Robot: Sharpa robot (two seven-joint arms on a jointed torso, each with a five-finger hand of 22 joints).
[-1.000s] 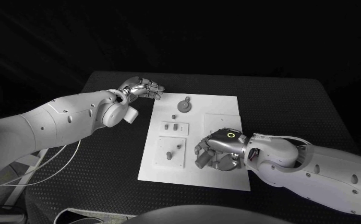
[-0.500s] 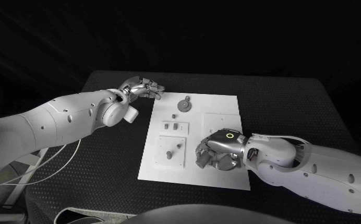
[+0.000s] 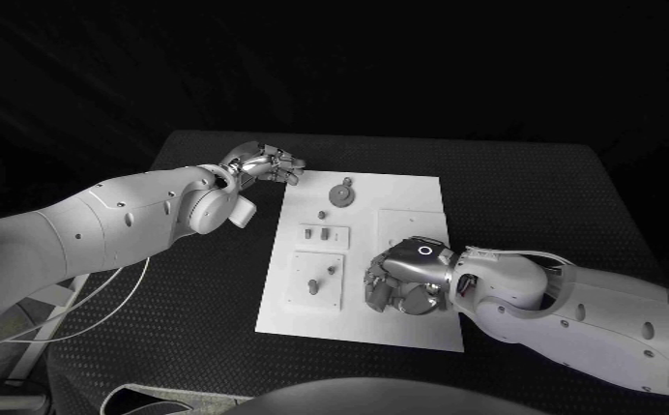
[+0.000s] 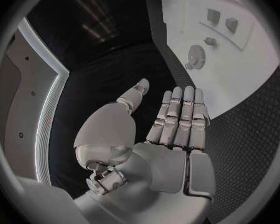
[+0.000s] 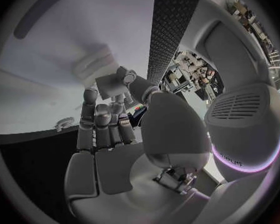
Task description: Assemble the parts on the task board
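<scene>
Two hands are at work round the task board [image 3: 419, 192], the white plate lying in the middle of the black table [image 3: 543, 192]. The left hand [image 3: 264, 163] hovers over the table just beyond the board's far left corner, its fingers [image 4: 177, 114] straight and held side by side with nothing in them, thumb set apart. The right hand [image 3: 404, 284] rests low over the near right part of the board, fingers curled down toward the plate; in the right wrist view its fingertips [image 5: 109, 92] close round a small blocky part [image 5: 107, 86], pinched against the thumb. On the board, a round gear-like part [image 3: 341, 193] lies at the far end, two small parts [image 3: 324, 235] stand on a raised oblong plate left of centre, and a peg [image 3: 314, 286] stands in the near left panel.
</scene>
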